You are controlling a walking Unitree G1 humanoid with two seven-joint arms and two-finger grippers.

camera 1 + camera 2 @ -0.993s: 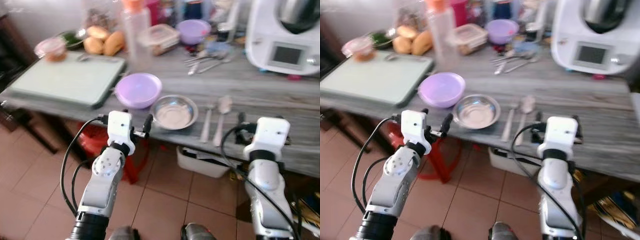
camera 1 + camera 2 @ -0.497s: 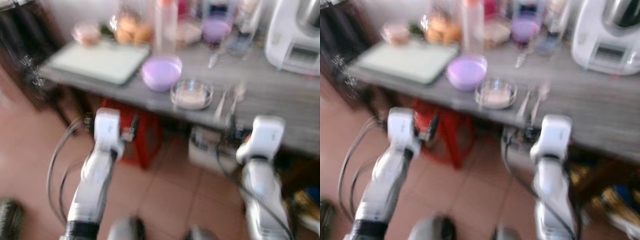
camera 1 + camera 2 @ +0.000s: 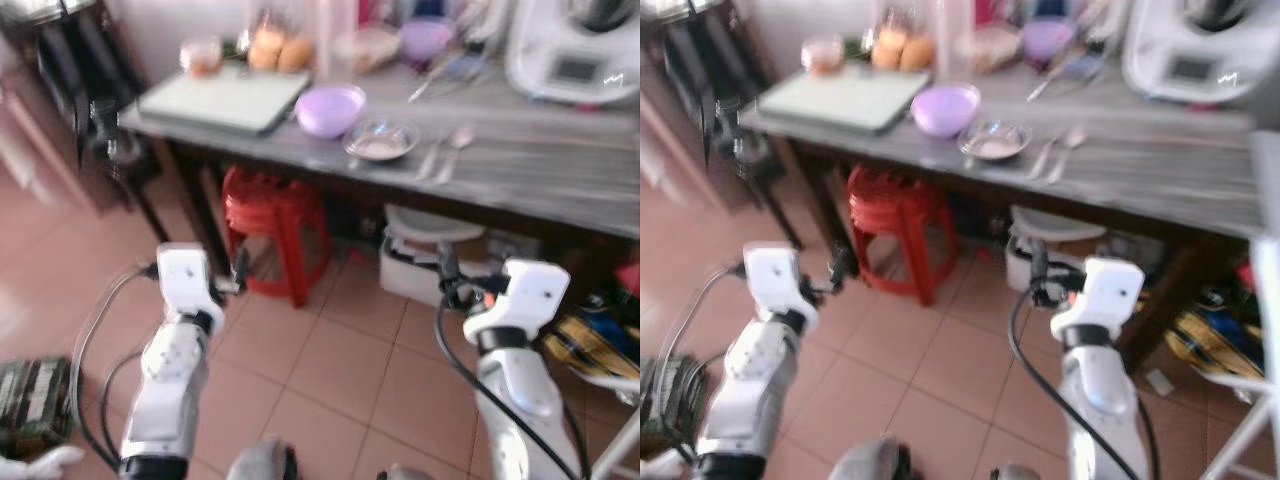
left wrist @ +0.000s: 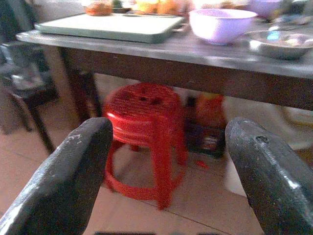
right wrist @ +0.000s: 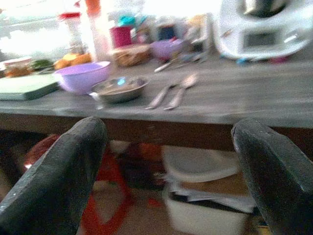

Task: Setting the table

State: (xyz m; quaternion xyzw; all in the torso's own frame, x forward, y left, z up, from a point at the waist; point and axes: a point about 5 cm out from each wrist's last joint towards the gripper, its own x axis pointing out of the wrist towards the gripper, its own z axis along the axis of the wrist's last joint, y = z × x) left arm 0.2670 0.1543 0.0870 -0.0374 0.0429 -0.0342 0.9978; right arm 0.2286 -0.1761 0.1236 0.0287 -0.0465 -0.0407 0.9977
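Note:
On the grey table (image 3: 560,170) a purple bowl (image 3: 330,108) stands beside a small steel bowl (image 3: 381,140). A fork (image 3: 430,160) and a spoon (image 3: 456,145) lie just right of them. A pale green board (image 3: 225,97) covers the table's left end. Both arms are held out low over the tiled floor, well short of the table's front edge. My left gripper (image 4: 168,147) is open and empty, pointing at the stool under the table. My right gripper (image 5: 168,161) is open and empty too, facing the table edge below the cutlery.
A red plastic stool (image 3: 278,210) and a white lidded box (image 3: 430,255) sit under the table. A white kitchen machine (image 3: 575,50), bread rolls, jars and another purple bowl (image 3: 425,38) crowd the back. A dark chair (image 3: 110,140) stands at the left. Open tiled floor lies between me and the table.
The whole picture has shifted: the camera has backed away, so the table looks smaller and farther and more floor shows. Both grippers stay open and empty.

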